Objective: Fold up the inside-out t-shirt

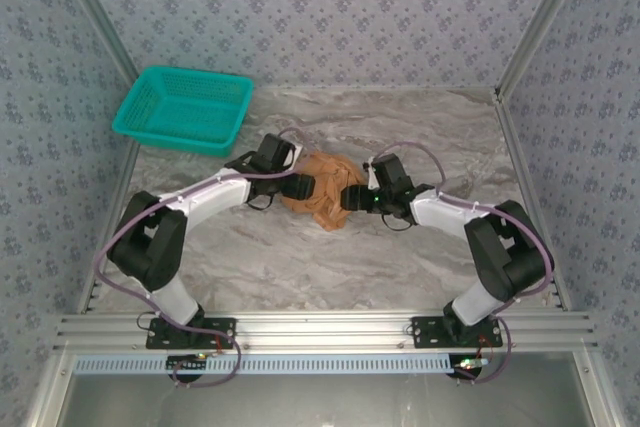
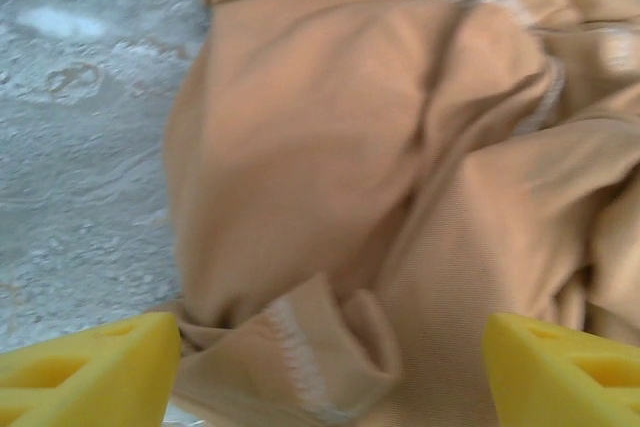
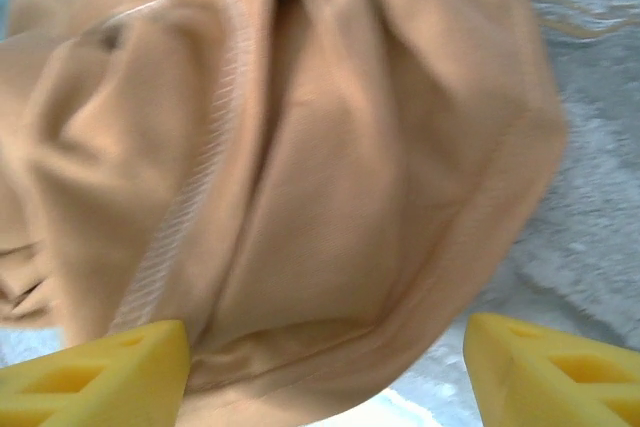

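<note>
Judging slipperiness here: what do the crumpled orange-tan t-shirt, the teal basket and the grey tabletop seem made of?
Crumpled orange-tan t-shirt: soft matte knit cloth, probably cotton jersey; it bunches into folds and shows stitched seams. Teal mesh basket: rigid plastic, judging by its moulded lattice walls. Grey-veined tabletop: smooth marble-look surface; real stone or printed laminate, cannot tell.

- crumpled t-shirt (image 1: 322, 192) heaped mid-table; the only soft obstacle there.
- left gripper (image 1: 303, 188) and right gripper (image 1: 351, 197) sit at its two sides, jaws wide, cloth bulging into both gaps; no passage between them.
- teal basket (image 1: 183, 109) blocks the far left corner, well apart from the heap.
- table (image 1: 300, 267) bare in front of the heap and at far right: free room.
</note>
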Robot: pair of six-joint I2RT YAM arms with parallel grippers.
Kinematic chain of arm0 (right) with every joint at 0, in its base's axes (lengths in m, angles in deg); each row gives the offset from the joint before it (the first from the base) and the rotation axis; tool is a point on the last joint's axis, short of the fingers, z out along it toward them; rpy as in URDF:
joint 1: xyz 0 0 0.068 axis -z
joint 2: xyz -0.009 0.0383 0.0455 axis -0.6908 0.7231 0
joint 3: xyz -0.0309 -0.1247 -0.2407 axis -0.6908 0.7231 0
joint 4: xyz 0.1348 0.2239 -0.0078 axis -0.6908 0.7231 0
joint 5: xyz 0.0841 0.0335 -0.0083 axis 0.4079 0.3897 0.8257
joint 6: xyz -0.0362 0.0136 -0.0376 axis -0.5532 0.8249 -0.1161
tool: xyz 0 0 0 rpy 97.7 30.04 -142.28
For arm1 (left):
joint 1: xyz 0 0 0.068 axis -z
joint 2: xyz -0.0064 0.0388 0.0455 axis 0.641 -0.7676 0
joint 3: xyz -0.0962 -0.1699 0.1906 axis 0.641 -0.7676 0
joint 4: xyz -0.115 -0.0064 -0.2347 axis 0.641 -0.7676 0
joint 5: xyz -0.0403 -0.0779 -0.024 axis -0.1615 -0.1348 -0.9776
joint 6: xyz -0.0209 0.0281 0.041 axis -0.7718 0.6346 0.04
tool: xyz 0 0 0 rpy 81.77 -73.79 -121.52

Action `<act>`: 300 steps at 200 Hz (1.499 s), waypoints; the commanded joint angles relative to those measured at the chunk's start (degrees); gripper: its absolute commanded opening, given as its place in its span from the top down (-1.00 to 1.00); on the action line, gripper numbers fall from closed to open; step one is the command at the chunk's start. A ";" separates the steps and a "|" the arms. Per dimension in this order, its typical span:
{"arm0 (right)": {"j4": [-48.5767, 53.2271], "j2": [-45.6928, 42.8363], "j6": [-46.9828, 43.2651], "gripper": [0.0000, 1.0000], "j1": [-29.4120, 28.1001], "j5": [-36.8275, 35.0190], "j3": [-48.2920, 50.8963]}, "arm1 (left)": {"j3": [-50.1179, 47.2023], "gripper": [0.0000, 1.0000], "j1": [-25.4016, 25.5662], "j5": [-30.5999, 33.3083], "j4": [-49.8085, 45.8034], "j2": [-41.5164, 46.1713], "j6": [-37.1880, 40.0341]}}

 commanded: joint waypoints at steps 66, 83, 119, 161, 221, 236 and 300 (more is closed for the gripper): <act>0.69 4.76 -1.71 0.33 -5.33 -4.16 -7.98 | -0.10 0.71 -4.19 -6.38 5.77 -4.24 -2.05; 4.13 -0.64 -5.50 0.80 -3.69 -6.27 -9.07 | -0.08 1.00 -5.39 -7.54 6.26 -1.00 -2.59; 10.82 -21.27 -14.32 1.00 1.93 -9.94 -13.01 | -2.57 1.00 -8.51 -5.27 10.13 23.24 -3.43; 10.23 -28.91 -16.91 1.00 5.24 -8.30 -22.04 | 3.38 1.00 -10.27 -1.35 15.26 39.00 -0.26; 15.06 -29.50 -21.74 1.00 6.14 -12.92 -34.83 | 12.70 1.00 -10.32 4.43 9.32 40.87 4.60; 16.32 -30.87 -23.06 1.00 6.16 -14.84 -35.33 | 13.06 1.00 -10.27 5.96 8.22 42.83 5.53; 17.71 -33.65 -26.66 1.00 6.51 -19.78 -37.14 | 14.90 1.00 -10.32 7.19 7.40 44.50 5.08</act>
